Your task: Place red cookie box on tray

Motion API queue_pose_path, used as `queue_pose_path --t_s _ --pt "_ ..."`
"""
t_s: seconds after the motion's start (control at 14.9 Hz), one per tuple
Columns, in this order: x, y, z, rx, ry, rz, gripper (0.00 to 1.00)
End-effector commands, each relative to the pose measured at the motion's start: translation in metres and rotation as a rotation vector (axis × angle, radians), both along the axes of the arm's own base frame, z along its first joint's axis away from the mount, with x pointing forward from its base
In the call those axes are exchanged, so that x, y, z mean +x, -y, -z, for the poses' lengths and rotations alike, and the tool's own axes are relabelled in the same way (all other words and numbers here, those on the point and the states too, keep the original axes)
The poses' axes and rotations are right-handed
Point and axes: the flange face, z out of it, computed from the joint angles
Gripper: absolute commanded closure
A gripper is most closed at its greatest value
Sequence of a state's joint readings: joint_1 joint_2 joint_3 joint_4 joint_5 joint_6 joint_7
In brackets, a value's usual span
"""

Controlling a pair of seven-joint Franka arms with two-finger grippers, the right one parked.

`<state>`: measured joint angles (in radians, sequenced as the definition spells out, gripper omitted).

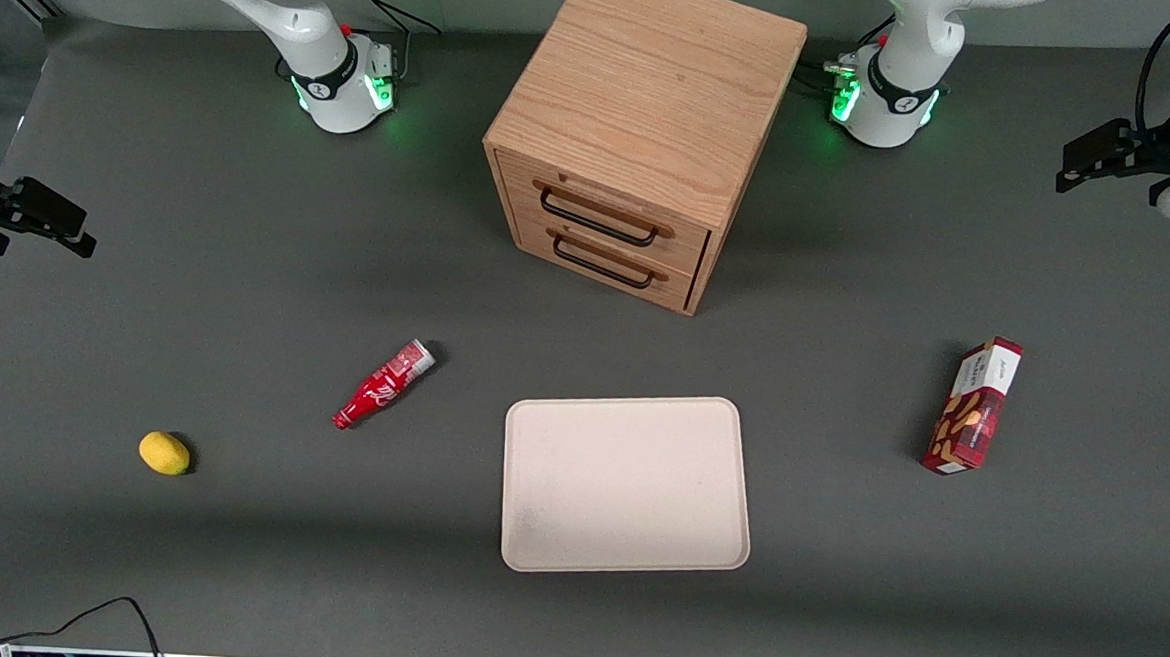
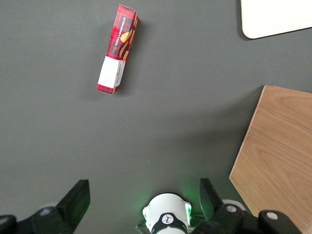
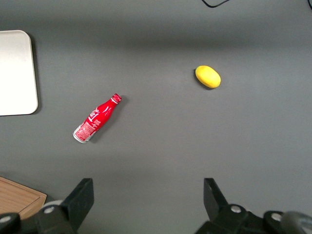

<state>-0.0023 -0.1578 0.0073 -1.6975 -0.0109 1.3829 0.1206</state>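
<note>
The red cookie box (image 1: 973, 406) lies flat on the grey table toward the working arm's end, well apart from the tray; the left wrist view shows its white end panel and cookie pictures (image 2: 117, 48). The cream tray (image 1: 627, 483) sits near the middle of the table with nothing on it, and one corner of it (image 2: 275, 17) shows in the left wrist view. My left gripper (image 1: 1079, 169) hangs high above the table, farther from the front camera than the box. It is open (image 2: 143, 195), its fingers wide apart and holding nothing.
A wooden two-drawer cabinet (image 1: 635, 141) stands farther from the front camera than the tray, drawers shut. A small red bottle (image 1: 383, 384) and a yellow lemon (image 1: 165, 453) lie toward the parked arm's end. A black cable (image 1: 109, 612) runs along the near edge.
</note>
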Motion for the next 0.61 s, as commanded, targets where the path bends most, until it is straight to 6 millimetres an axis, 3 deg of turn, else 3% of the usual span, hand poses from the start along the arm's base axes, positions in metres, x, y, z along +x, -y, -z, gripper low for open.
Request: queue_pose_path --t_s 0.0,0.2,0.4,0.54 --pt "0.001 0.001 -0.006 0.016 -0.004 -0.012 0.00" --pt "0.006 -0.009 -0.015 0.002 0.016 -0.011 0.00" --pt "0.025 -0.016 -0.029 0.008 0.051 -0.020 0.00" --pt "0.040 -0.031 -0.028 0.003 0.057 0.025 0.00"
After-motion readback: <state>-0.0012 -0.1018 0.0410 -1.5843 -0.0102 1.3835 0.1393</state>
